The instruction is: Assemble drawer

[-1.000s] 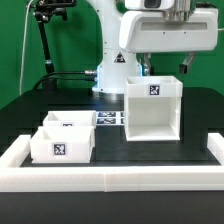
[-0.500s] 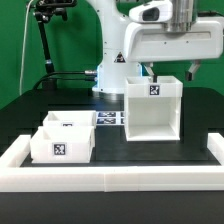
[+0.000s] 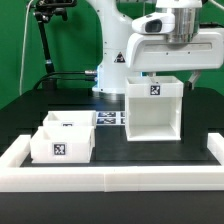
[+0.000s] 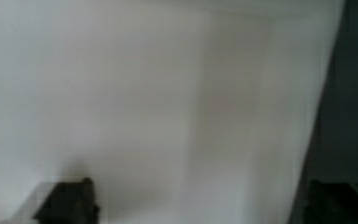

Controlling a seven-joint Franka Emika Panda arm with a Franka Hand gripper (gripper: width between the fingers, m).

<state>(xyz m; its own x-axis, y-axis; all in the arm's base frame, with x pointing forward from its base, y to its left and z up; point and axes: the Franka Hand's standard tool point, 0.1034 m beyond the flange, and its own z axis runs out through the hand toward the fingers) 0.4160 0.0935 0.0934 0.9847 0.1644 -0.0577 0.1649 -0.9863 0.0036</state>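
White plastic drawer shell (image 3: 153, 110) stands upright on the black table (image 3: 140, 155), right of centre in the exterior view. Its near tray (image 3: 58, 145) and far tray (image 3: 74, 122) sit touching at that view's left. Above the shell's right side, the gripper (image 4: 202, 203) hangs released, dark fingertips (image 4: 66, 200) spread wide

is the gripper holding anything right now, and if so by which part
Nothing looks held. The gripper hangs at the top of the shell, and in the wrist view its fingers stand wide apart, with only blurred white surface between them.
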